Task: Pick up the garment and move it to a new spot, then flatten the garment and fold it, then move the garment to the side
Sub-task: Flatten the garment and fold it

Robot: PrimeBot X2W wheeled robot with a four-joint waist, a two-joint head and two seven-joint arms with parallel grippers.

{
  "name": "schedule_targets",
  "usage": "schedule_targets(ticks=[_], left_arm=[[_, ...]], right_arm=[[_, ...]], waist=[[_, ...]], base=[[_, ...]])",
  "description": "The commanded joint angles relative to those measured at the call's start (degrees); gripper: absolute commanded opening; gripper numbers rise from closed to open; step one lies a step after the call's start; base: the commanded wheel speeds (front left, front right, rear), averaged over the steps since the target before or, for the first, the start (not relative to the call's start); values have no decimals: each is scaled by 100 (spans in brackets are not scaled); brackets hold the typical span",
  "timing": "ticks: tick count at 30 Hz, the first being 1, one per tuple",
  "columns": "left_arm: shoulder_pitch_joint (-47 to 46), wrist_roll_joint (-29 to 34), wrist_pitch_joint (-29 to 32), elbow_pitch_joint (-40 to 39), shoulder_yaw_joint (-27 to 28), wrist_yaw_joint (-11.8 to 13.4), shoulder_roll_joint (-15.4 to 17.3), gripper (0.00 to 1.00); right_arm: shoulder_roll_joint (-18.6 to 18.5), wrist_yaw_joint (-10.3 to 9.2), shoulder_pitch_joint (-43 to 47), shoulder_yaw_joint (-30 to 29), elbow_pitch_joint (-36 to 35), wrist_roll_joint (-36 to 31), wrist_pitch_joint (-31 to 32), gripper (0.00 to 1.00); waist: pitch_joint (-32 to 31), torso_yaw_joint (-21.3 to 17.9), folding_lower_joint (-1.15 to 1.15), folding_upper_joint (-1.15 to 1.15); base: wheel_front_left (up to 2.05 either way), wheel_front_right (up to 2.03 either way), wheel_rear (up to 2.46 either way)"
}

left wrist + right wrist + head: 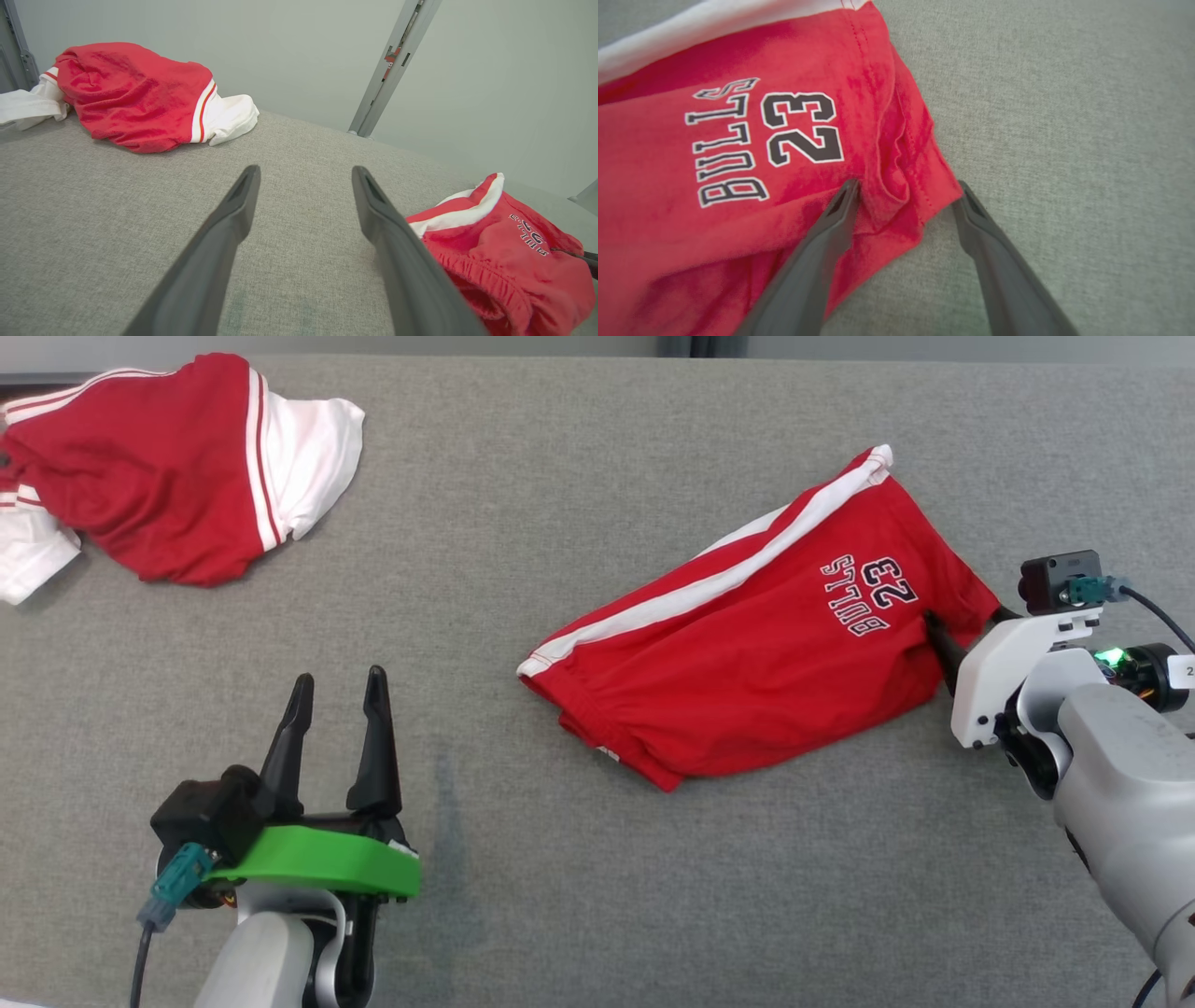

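Reading "BULLS 23" on red shorts [747,653] | right gripper [908,187] wide, touching shorts | left gripper [338,679] wide, empty

Grey felt-like tabletop [597,915] under even light, pale wall [289,51] behind, slanting grey metal post [391,70] against it
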Motion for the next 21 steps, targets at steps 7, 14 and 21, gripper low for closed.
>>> schedule_targets(ticks=[7,14,21], left_arm=[[66,158,3,18,194,-62,-77,100],[31,253,4,51,368,-166,-155,100],[178,318,3,155,449,-272,-202,100]], right_arm=[[69,-4,28,152,-44,130,-284,8],[208,-4,-95,19,72,194,-923,0],[287,-5,398,-263,-300,280,-1122,0]], waist=[[-1,-28,0,0],[-113,-316,0,0],[-369,-788,0,0]], base=[[0,0,0],[0,0,0],[0,0,0]])
